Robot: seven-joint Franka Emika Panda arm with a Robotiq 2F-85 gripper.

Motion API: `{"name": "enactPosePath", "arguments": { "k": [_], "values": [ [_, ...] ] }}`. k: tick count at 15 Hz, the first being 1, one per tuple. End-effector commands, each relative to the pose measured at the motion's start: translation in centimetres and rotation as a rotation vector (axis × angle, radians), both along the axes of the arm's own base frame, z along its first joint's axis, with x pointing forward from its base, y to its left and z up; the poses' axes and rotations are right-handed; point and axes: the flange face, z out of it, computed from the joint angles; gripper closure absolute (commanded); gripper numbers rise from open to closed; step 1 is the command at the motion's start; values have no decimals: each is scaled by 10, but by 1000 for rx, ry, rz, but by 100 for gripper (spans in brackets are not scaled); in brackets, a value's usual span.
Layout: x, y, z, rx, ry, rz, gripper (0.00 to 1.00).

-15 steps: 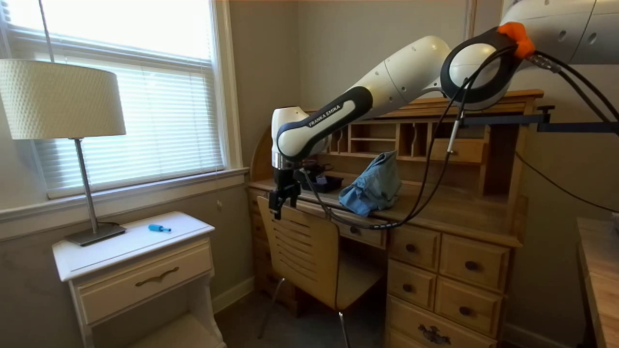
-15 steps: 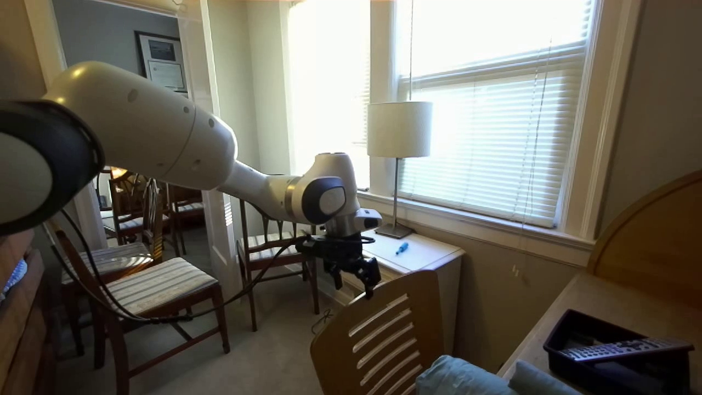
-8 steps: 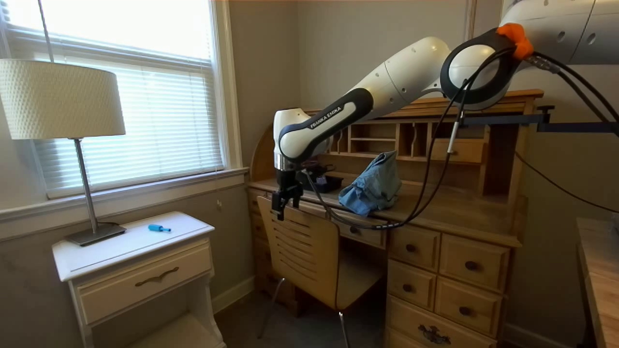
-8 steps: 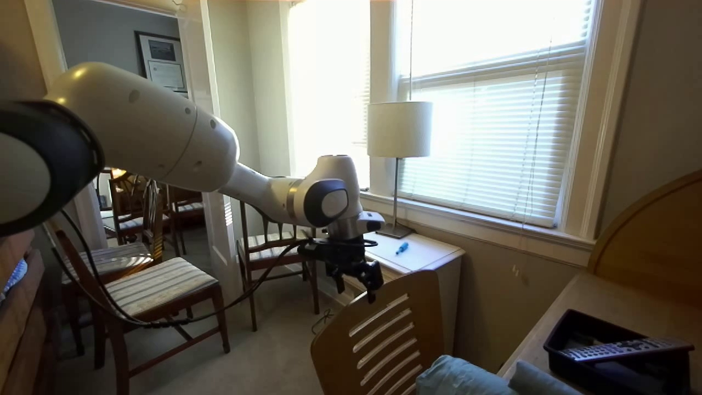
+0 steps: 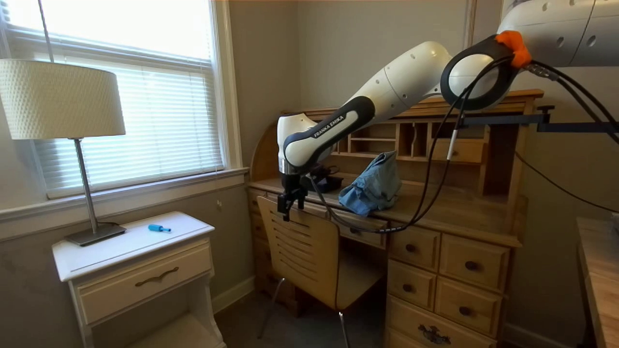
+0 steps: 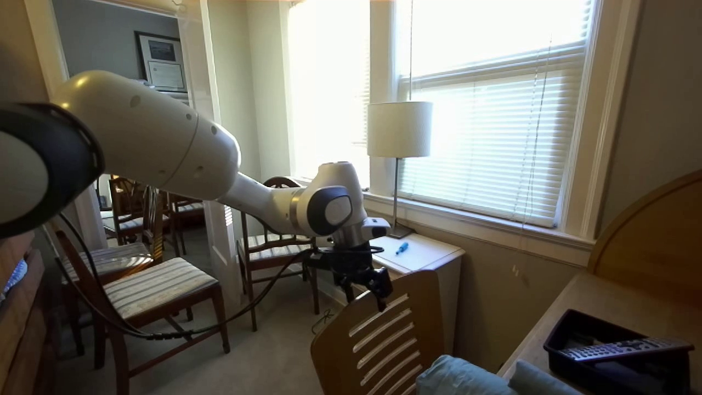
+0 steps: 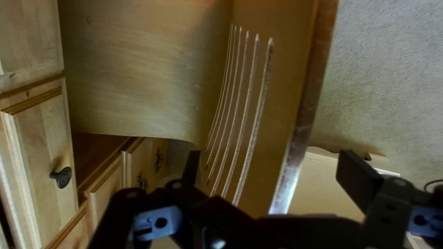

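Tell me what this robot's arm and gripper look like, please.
The arm is white and rounded, with black rings around pale joint caps and FRANKA EMIKA lettering along one segment. A bright orange wrap sits at one joint, and black cables, one with a white sleeve, loop below. The gripper is black and angular, with blocky fingers; the wrist view shows pale blue-grey plates.

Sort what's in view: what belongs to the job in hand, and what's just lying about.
Likely the job's: gripper, open; slotted chair, its back's edge showing between the jaws.
Seemingly just lying about: blue cloth; remote; black tray; small blue object.
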Motion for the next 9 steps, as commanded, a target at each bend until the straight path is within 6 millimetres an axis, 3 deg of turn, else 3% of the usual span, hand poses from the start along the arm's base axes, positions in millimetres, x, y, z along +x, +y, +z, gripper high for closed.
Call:
{"name": "enactPosePath", "arguments": {
  "k": [1, 3, 9],
  "values": [
    [1, 9, -6, -2, -54, 7, 25],
    [1, 13, -8, 7, -67, 17, 32],
    [0, 14, -13, 16, -74, 25, 76]
  ]
}}
